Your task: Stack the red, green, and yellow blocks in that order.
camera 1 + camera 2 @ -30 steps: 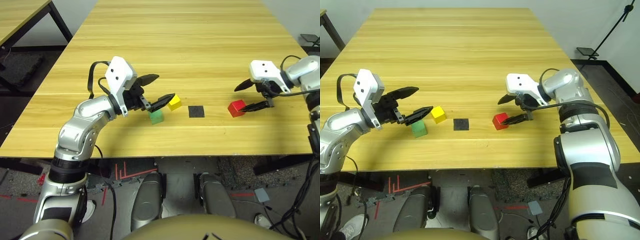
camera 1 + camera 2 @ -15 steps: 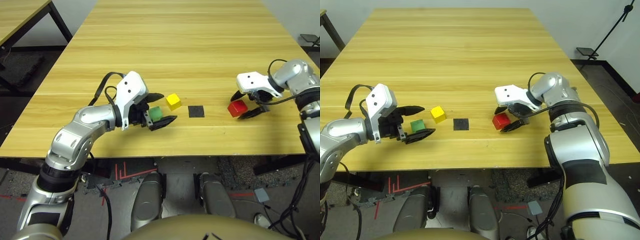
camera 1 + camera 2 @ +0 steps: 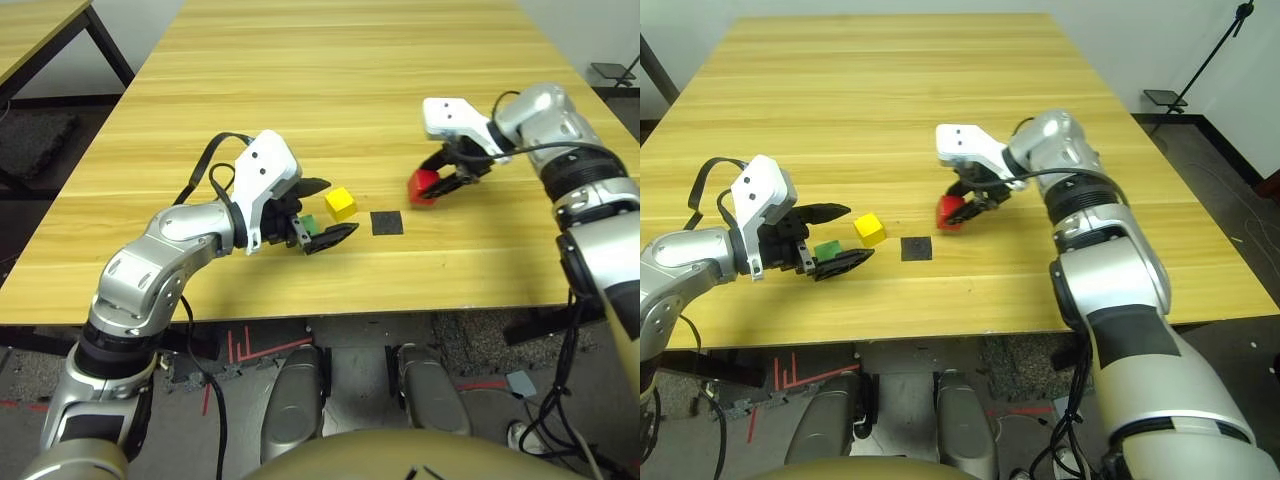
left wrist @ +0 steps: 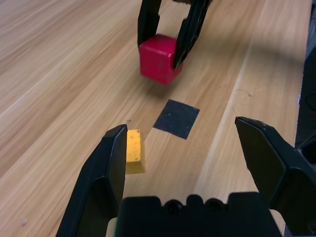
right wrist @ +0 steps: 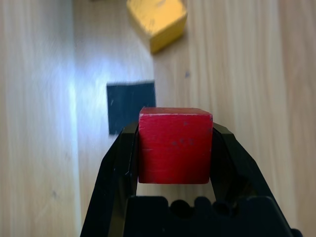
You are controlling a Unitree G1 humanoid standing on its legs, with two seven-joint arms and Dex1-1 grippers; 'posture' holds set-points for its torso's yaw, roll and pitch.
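Observation:
The red block (image 3: 421,187) hangs just above the table, with my right gripper (image 3: 433,184) shut on it, a little to the far right of the flat black patch (image 3: 386,222). In the right wrist view the red block (image 5: 175,145) sits pinched between both fingers, to the right of the patch (image 5: 131,107). My left gripper (image 3: 337,207) is open and well above the table. The green block (image 3: 309,224) rests on the table below its fingers. The yellow block (image 3: 340,203) stands on the table, left of the patch.
The wooden table (image 3: 300,80) stretches wide and bare beyond the blocks. Its front edge runs close below my left gripper. A second table's corner (image 3: 40,15) shows at far left.
My right gripper has shut on the red block, lifted it and carried it left toward the black patch. The left gripper stays open above the green block.

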